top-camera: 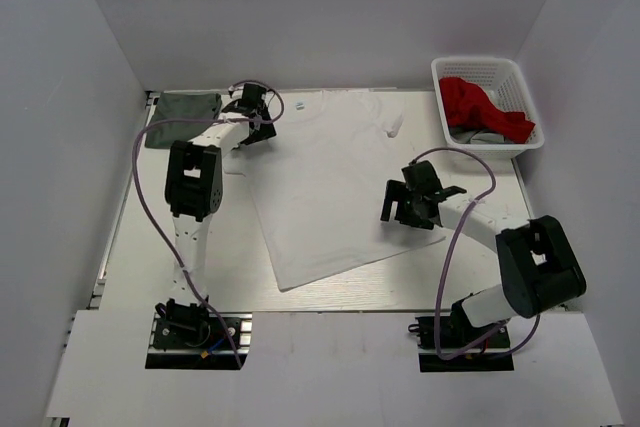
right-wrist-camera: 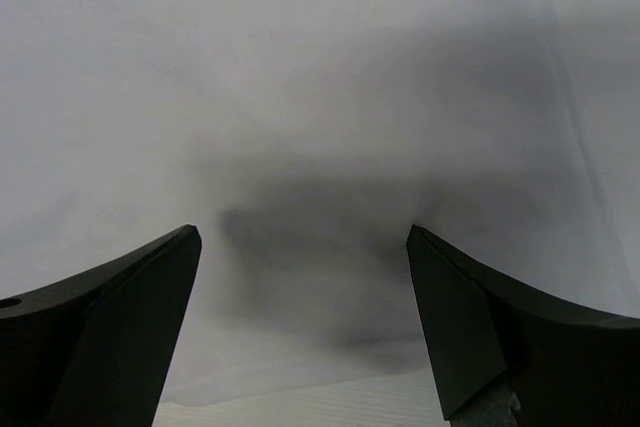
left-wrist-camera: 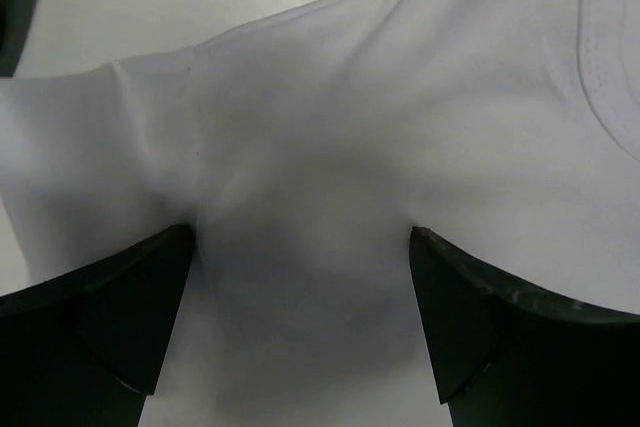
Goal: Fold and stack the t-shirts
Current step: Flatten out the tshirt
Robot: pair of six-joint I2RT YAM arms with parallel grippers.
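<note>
Right jaws, wide and empty, hang over the near right side of the white t-shirt [top-camera: 320, 187]. Left jaws, equally wide, hang over its far left shoulder. It lies flat mid-bench, collar far. The dark t-shirt [top-camera: 183, 105] lies folded at the far left corner.

A pale, smooth rectangular tabletop [top-camera: 150, 247] carries three things. A plain white short-sleeved cloth t-shirt [top-camera: 320, 187] lies spread flat over its middle, the collar toward the far edge and the hem toward the near edge. It is turned slightly, so the hem runs slantwise and its lowest corner comes close to the near edge. A small neck label [top-camera: 303, 104] shows at the collar. The sleeve on the right side is bunched up. A folded dark grey-green cloth shirt [top-camera: 185, 107] lies in the far left corner, apart from the white one. A white plastic lattice basket [top-camera: 470, 62] stands in the far right corner.
</note>
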